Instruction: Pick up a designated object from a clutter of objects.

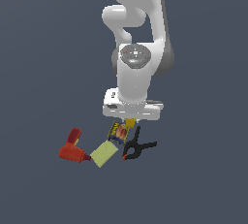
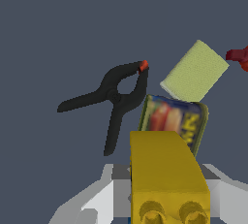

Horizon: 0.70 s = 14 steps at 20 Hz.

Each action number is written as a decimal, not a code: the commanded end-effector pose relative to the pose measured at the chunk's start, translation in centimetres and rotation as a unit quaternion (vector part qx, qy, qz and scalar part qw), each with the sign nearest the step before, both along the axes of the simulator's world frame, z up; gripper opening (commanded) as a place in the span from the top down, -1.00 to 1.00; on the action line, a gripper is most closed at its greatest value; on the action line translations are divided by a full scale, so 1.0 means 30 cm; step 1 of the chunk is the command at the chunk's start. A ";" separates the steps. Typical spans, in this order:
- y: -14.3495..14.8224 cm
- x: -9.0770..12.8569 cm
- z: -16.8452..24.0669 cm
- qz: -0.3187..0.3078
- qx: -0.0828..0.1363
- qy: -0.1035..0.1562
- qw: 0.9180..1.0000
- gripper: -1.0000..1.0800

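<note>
Yellow block (image 2: 167, 177) sits right at your gripper (image 1: 130, 120), apparently pinched between the fingers and raised above the clutter, though the fingertips are hidden. Print on the blue-yellow can (image 2: 173, 120) is too blurred to read; no legible writing anywhere. Surface is plain dark slate-grey, same as the backdrop. Your white arm comes straight down, wrist vertical. Below it: black clamp (image 1: 137, 146) with a red tip, can touching the yellow-green pad (image 1: 103, 153), red drill (image 1: 72, 147) at the exterior view's left.
</note>
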<state>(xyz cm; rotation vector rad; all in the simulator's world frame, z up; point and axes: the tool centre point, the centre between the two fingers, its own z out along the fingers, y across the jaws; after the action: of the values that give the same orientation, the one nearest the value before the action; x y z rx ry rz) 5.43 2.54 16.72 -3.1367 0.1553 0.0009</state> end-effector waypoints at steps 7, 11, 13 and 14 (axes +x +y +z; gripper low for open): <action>-0.236 -0.001 0.282 0.000 0.001 0.000 1.000 1.00; -0.345 0.003 0.411 0.000 0.001 0.000 1.000 1.00; -0.398 0.005 0.473 0.000 0.001 0.000 1.000 1.00; -0.422 0.006 0.502 0.000 0.000 0.000 1.000 1.00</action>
<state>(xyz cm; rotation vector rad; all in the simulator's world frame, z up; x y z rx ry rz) 5.62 -8.97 30.37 -3.1355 0.1559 -0.0007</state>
